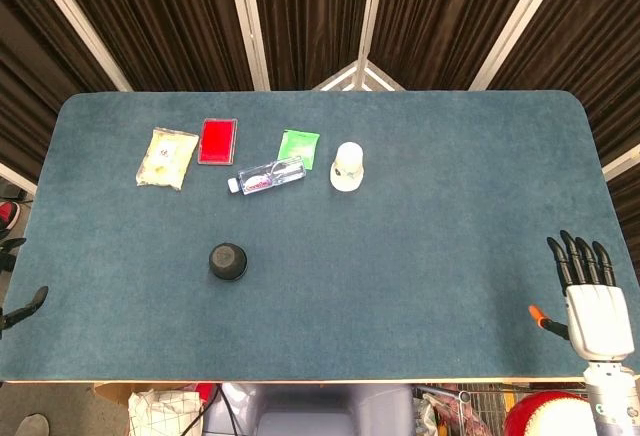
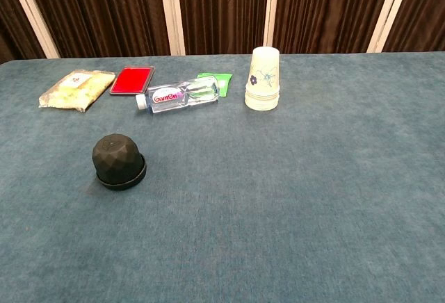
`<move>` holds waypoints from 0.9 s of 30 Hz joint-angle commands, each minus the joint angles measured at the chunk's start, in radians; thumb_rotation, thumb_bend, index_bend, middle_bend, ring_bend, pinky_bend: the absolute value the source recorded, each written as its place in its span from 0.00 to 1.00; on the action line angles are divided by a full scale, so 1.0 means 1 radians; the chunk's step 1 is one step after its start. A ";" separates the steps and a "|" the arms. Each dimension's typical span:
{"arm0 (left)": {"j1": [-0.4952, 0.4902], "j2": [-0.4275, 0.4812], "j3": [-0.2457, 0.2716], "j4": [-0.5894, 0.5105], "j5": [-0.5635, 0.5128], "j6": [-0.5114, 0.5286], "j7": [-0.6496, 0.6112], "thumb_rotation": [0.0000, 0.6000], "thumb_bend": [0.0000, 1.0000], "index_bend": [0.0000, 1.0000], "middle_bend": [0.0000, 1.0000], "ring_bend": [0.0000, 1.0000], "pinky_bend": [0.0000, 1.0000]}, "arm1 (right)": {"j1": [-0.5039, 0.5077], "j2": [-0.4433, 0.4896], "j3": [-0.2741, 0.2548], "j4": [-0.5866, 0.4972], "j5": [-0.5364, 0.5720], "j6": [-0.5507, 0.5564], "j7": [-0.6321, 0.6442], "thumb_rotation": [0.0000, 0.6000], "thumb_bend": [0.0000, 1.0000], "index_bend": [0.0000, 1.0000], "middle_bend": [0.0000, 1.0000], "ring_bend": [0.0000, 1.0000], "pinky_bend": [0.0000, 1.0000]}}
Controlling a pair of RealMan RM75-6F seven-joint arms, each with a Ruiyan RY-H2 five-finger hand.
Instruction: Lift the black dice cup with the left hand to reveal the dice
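Note:
The black dice cup (image 1: 228, 261) stands mouth down on the blue table, left of centre; it appears in the chest view as a faceted dome (image 2: 118, 160). Whatever is under it is hidden. At the left edge of the head view only two dark fingers of my left hand (image 1: 25, 306) show, off the table and far left of the cup. My right hand (image 1: 590, 301) hovers over the table's near right corner, fingers straight and holding nothing. Neither hand shows in the chest view.
Along the far side lie a yellow snack packet (image 1: 166, 157), a red flat box (image 1: 217, 141), a clear water bottle (image 1: 268, 176) on its side, a green packet (image 1: 298, 148) and a stack of paper cups (image 1: 347, 166). The table's front edge (image 1: 300, 380) is near.

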 commanded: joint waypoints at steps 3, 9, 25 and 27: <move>0.000 -0.005 0.004 0.005 0.015 0.008 -0.004 1.00 0.31 0.26 0.14 0.00 0.00 | 0.000 -0.004 0.000 -0.001 0.002 0.000 -0.006 1.00 0.15 0.04 0.02 0.03 0.01; 0.000 -0.009 0.019 0.010 0.042 0.008 -0.008 1.00 0.31 0.26 0.14 0.00 0.00 | -0.011 0.004 -0.002 -0.007 0.001 0.016 0.004 1.00 0.15 0.04 0.02 0.03 0.01; -0.073 -0.081 0.056 0.071 0.135 -0.089 -0.163 1.00 0.21 0.13 0.07 0.00 0.00 | -0.017 0.015 -0.008 -0.007 0.009 0.005 0.035 1.00 0.15 0.04 0.02 0.03 0.01; -0.100 -0.080 0.061 0.048 0.128 -0.148 -0.204 1.00 0.21 0.13 0.06 0.00 0.00 | -0.017 0.016 -0.009 -0.006 0.011 0.003 0.043 1.00 0.15 0.04 0.02 0.03 0.01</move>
